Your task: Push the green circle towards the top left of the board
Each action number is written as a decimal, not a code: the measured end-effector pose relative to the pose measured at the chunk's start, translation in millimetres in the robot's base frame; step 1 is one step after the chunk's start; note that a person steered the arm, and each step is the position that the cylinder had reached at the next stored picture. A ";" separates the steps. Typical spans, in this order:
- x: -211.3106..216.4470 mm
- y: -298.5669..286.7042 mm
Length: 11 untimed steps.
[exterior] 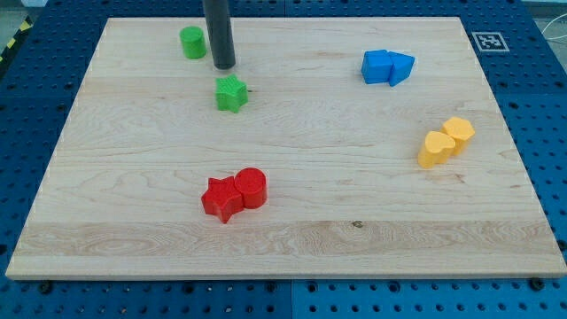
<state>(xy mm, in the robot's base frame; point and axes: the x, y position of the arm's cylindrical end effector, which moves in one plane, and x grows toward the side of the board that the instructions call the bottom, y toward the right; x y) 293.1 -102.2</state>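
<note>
My tip (224, 66) sits just right of green circle block (193, 42), not touching, above green star block (231, 93). No jaws on rig, bare dark rod only.

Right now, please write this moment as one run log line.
my tip: right of green circle, apart | green star: below tip | circle: near top left, not at corner

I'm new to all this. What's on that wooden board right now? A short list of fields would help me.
my tip: just right of the green circle, above the green star
green circle: near the board's top left
green star: below the tip
red star and red cylinder: touching, lower middle
blue blocks: upper right, touching
yellow blocks: right side, touching
board: wooden
</note>
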 end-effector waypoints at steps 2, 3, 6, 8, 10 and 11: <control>-18.8 -71.6; -26.0 -68.5; -39.9 -3.8; -69.3 -19.8; -81.2 -22.6; -68.2 -24.3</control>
